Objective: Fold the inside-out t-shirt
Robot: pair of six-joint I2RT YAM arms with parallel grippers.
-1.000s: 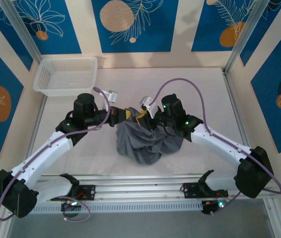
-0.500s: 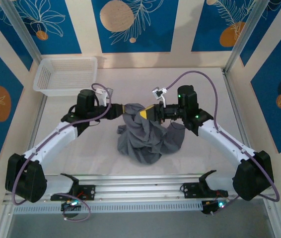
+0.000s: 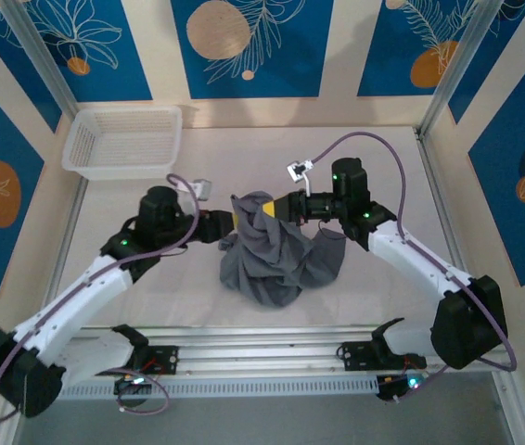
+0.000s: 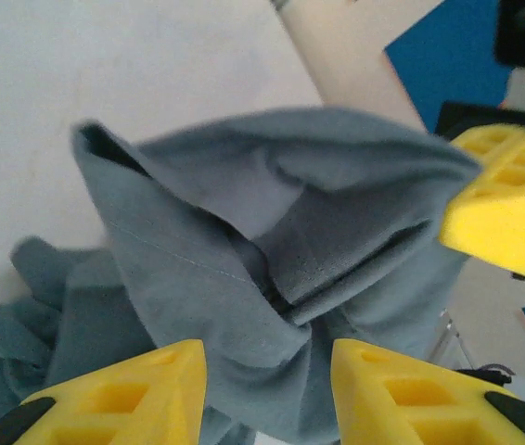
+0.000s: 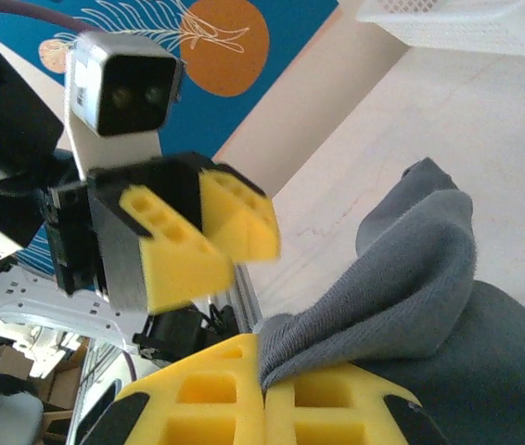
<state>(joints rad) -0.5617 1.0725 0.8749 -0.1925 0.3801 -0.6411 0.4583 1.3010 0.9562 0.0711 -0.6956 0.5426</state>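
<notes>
The plain dark grey short-sleeved t-shirt (image 3: pixel 276 260) of thin soft fabric lies as a crumpled heap at the middle of the top view, on the pale table surface (image 3: pixel 244 158). One part of it is raised into a peak at the heap's upper left.

The right gripper (image 3: pixel 279 208) reaches in from the right. In its wrist view the yellow fingers (image 5: pixel 198 394) are pressed together at the bottom edge, pinching a hemmed edge of the cloth (image 5: pixel 429 306).

The left gripper (image 3: pixel 229 223) sits just left of the peak. In its wrist view the yellow fingers (image 4: pixel 114 394) stand apart at the bottom of the frame, clamping nothing, with folds of the shirt (image 4: pixel 244 241) just beyond them.

A white plastic mesh basket (image 3: pixel 123 139) stands at the upper left, well apart from the shirt.
</notes>
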